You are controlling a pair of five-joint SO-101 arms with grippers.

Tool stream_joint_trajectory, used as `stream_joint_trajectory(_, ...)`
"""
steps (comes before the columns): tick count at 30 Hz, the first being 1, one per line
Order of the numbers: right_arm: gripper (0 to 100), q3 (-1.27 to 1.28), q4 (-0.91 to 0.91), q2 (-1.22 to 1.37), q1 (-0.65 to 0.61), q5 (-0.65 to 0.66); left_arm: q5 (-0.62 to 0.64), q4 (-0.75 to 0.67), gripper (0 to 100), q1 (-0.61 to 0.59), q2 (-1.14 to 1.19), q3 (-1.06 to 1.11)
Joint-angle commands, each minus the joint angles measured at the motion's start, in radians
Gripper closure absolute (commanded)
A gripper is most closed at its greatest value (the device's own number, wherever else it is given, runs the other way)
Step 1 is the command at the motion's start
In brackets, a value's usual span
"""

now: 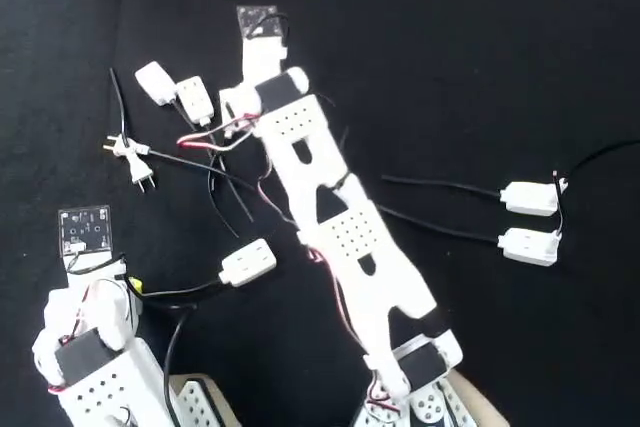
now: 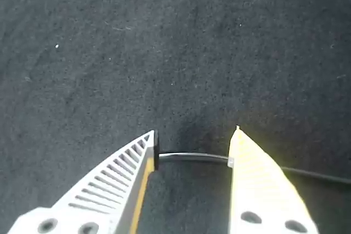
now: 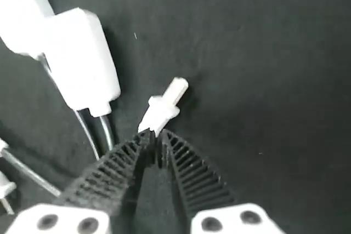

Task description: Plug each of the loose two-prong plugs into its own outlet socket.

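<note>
My right gripper (image 3: 158,138) is shut on a small white plug (image 3: 163,106), whose end sticks out past the black fingertips. Right beside it lies a white outlet socket (image 3: 82,61) with cables leaving it. In the high view this gripper (image 1: 224,117) sits next to that socket (image 1: 195,97) at the upper left. A loose two-prong plug (image 1: 135,159) lies on the cloth nearby, prongs bare. My left gripper (image 2: 192,149) is open, low over the cloth, with a thin black cable (image 2: 192,157) running between its fingertips. It stands at the near left (image 1: 130,287).
Another white socket (image 1: 247,261) lies mid-table on its black cable. Two more sockets (image 1: 528,197) (image 1: 530,245) lie at the right, with cables running toward the centre. Black cables cross the black cloth between the arms. The right arm stretches diagonally across the middle.
</note>
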Motion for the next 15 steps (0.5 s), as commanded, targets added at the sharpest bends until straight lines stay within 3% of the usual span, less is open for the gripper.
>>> stream_joint_trajectory(1, 98.5, -0.041, 0.023, -0.093, 0.017, 0.008, -0.008, -0.002, 78, 0.001, -0.009, -0.007)
stream_joint_trajectory(4, 95.3, -0.033, 0.014, -0.068, -0.005, -0.003, -0.008, -0.002, 78, 0.001, -0.009, -0.007)
stream_joint_trajectory(10, 73.4, -0.033, -0.078, -0.002, -0.043, -0.035, -0.008, -0.002, 78, 0.001, -0.009, -0.007)
stream_joint_trajectory(15, 69.8, -0.015, -0.14, 0.01, -0.061, -0.048, -0.008, 0.002, 78, 0.001, -0.009, -0.007)
